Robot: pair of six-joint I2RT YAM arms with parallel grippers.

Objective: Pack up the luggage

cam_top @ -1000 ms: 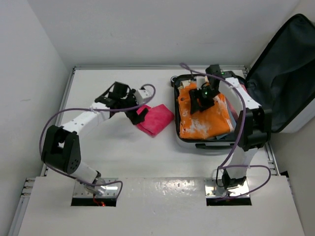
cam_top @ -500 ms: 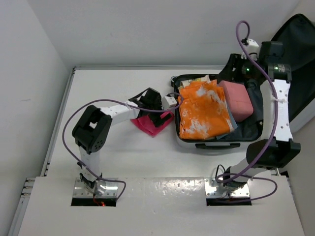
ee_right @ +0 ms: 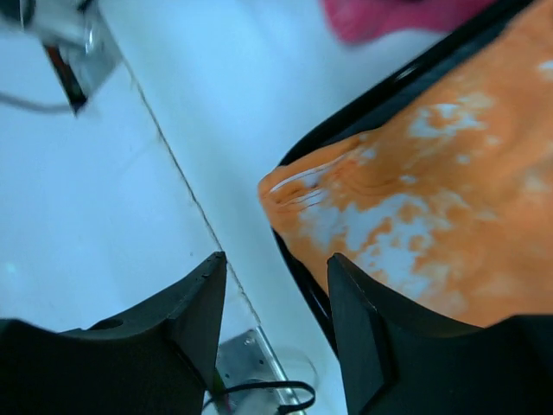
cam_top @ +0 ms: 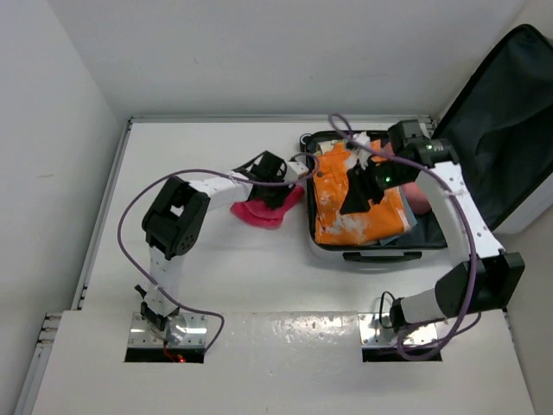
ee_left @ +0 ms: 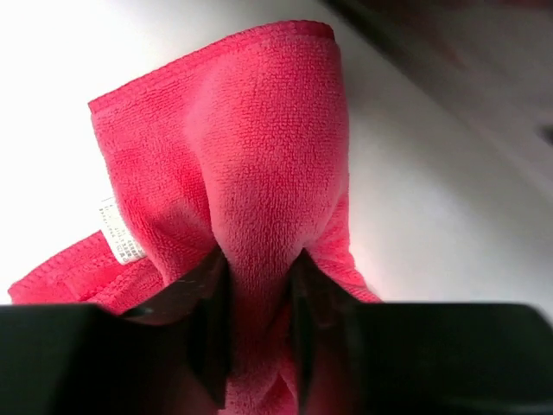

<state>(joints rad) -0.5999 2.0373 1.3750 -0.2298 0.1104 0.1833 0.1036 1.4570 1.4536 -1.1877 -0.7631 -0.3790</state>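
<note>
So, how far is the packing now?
Done: the orange cloth lies in the open luggage. In hand: the left gripper pinches the red towel, outside the luggage; the right gripper is open above the cloth. Left: put the towel in and close the lid.

lid of the luggage cut off by the top view's right edge, right arm covering part of the orange cloth inside, lower end of the red cloth hidden in the left gripper, print on its label too small to read
</note>
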